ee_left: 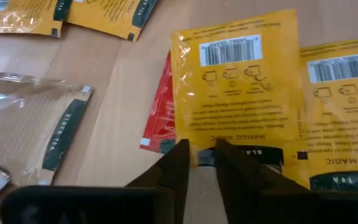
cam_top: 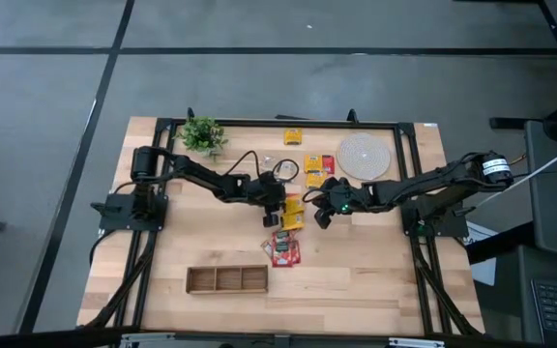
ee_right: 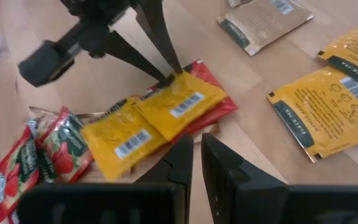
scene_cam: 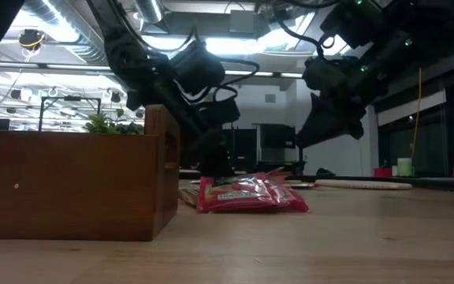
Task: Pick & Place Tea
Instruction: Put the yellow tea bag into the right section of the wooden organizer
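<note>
Tea sachets lie scattered mid-table. A yellow sachet (ee_left: 238, 93) lies atop a red one (ee_left: 160, 115) and beside another yellow one (ee_left: 344, 106); my left gripper (cam_top: 277, 210) is closing on its near edge. Crumpled red sachets (cam_top: 284, 249) lie toward the near edge, and more yellow ones (cam_top: 313, 171) toward the far side. My right gripper (cam_top: 322, 217) hovers shut with nothing between its fingers just right of the pile, above the bare table (ee_right: 247, 149). My left gripper is closing its two fingertips about the yellow sachet's dark-banded edge (ee_left: 205, 155). The fingers slant down from the table's left. The sachet still lies flat on the red sachet and its yellow neighbour.
The long wooden tray (cam_top: 227, 279) sits near the front edge, left of centre. A round woven mat (cam_top: 364, 155) and a small green plant (cam_top: 202, 133) stand at the far side. A pale brown sachet (ee_left: 33, 130) lies close to my left gripper.
</note>
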